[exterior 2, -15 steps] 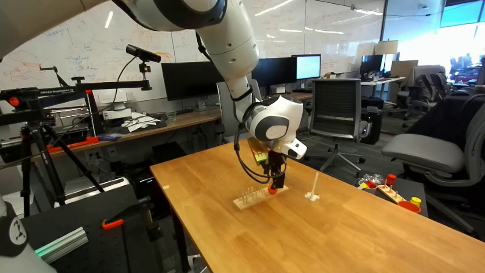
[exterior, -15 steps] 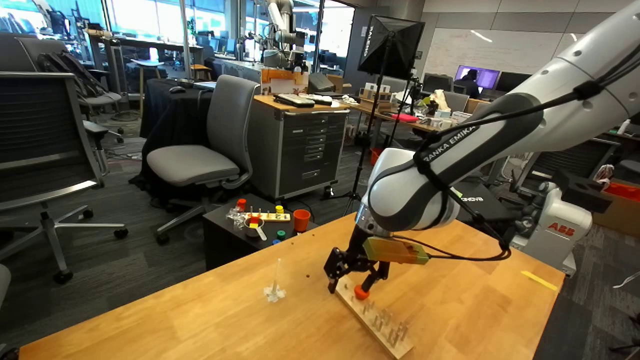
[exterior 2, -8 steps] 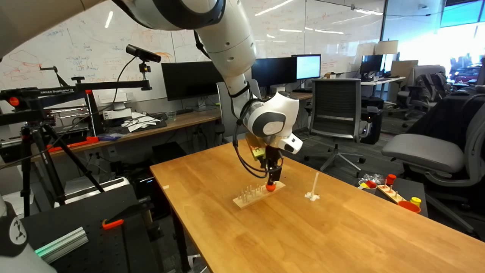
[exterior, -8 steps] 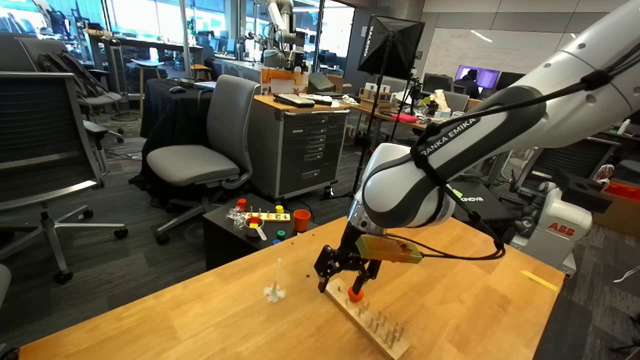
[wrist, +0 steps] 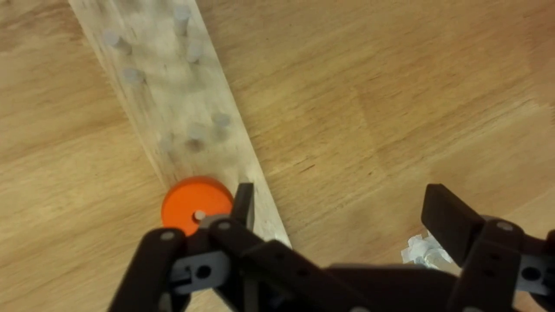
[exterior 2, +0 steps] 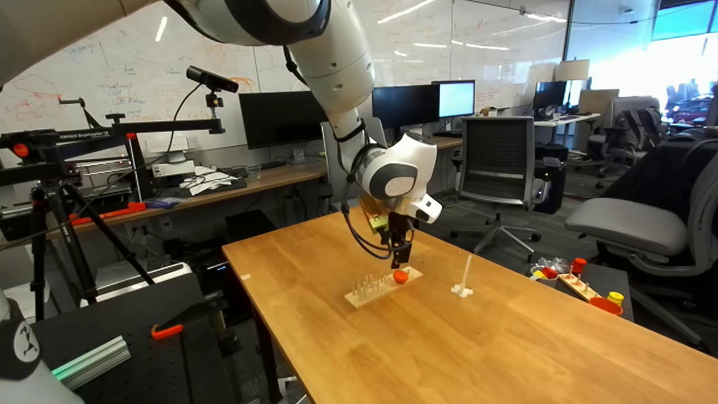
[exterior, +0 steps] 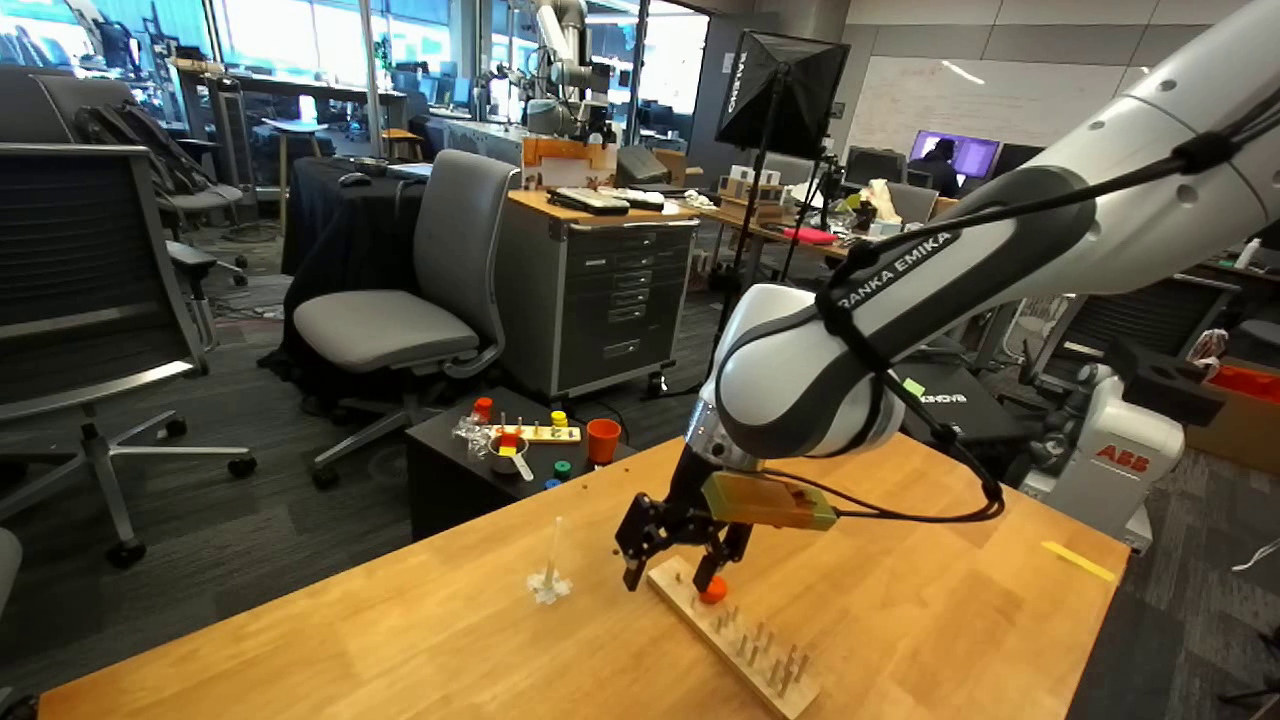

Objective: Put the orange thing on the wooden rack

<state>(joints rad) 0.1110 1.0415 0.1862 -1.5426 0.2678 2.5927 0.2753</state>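
Observation:
The orange round piece (exterior: pixel 713 591) sits on the wooden rack (exterior: pixel 716 632), near one end; both also show in an exterior view, the piece (exterior 2: pixel 400 276) and the rack (exterior 2: pixel 383 291). In the wrist view a peg tip shows in the hole of the orange piece (wrist: pixel 184 203), so it is around a peg of the rack (wrist: pixel 173 102). My gripper (exterior: pixel 668 582) is open and empty above that end of the rack. In the wrist view the gripper (wrist: pixel 341 195) has its left finger beside the orange piece, partly covering it; its right finger is over the table.
A thin upright stick (exterior: pixel 553 550) is taped to the table (exterior: pixel 400 620) near the rack; it also shows in an exterior view (exterior 2: pixel 466 272). Several bare pegs stand on the rest of the rack. A low black side table (exterior: pixel 455 490) holds an orange cup (exterior: pixel 602 440) and small parts.
My gripper has moved up and away from the orange piece, whose top one finger had met or overlapped. The rack and orange piece shifted slightly between the earlier frames.

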